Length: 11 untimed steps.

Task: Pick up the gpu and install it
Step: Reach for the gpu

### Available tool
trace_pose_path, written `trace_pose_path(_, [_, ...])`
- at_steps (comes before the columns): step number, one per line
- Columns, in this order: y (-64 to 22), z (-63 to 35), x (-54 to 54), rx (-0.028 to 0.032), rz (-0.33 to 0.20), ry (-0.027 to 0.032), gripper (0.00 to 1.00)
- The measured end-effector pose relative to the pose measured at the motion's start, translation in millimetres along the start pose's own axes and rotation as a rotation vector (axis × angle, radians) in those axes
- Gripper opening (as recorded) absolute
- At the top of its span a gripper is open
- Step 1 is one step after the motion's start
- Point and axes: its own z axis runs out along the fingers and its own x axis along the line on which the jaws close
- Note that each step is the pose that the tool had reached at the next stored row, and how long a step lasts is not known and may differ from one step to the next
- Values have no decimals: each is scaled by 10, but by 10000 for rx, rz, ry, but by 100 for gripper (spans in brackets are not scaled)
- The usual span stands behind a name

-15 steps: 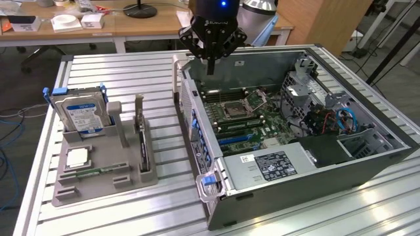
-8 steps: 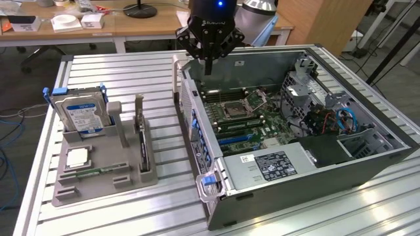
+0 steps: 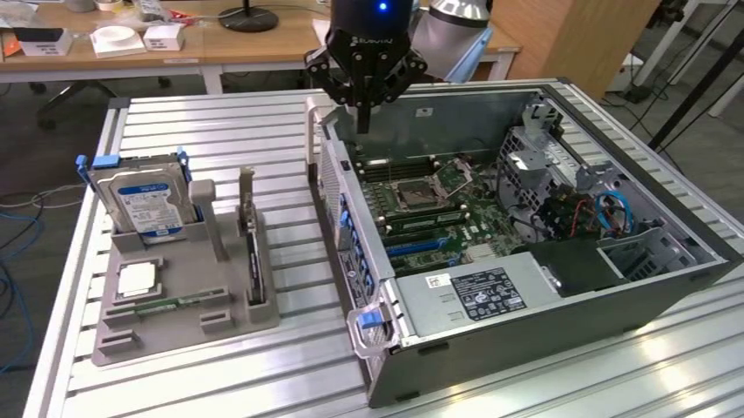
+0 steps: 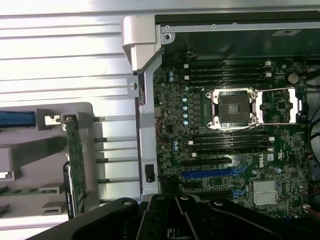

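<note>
claw [image 3: 362,122]: upper centre of exterior view, tips pinched together, nothing held, hanging over the left side of the case [image 3: 558,322]
gpu [image 3: 253,257]: left of centre, standing on edge in a slot of the grey holder [image 3: 163,335], silver bracket at the far end, well apart from claw; in wrist view [image 4: 75,155] seen edge-on, just beside the case's outer wall
holder, other parts: hard drive [image 3: 142,205] upright at far left corner, cpu [image 3: 136,279] lying flat, green memory stick [image 3: 174,305] flat near front
case: lying on its side, open, motherboard [image 3: 424,196] exposed, cpu socket empty
surface: table [image 3: 209,131] of ribbed aluminium slats, pale, glare at lower right
room: wooden desk [image 3: 233,48] along the top edge with white boxes [image 3: 117,39] and a black round stand base [image 3: 249,17]; blue cable [image 3: 17,252] on grey floor at far left
</note>
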Motion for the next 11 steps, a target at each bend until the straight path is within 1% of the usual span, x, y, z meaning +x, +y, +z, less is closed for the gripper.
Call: trace_pose_path(11, [-20,-4,110,0,1,0,11])
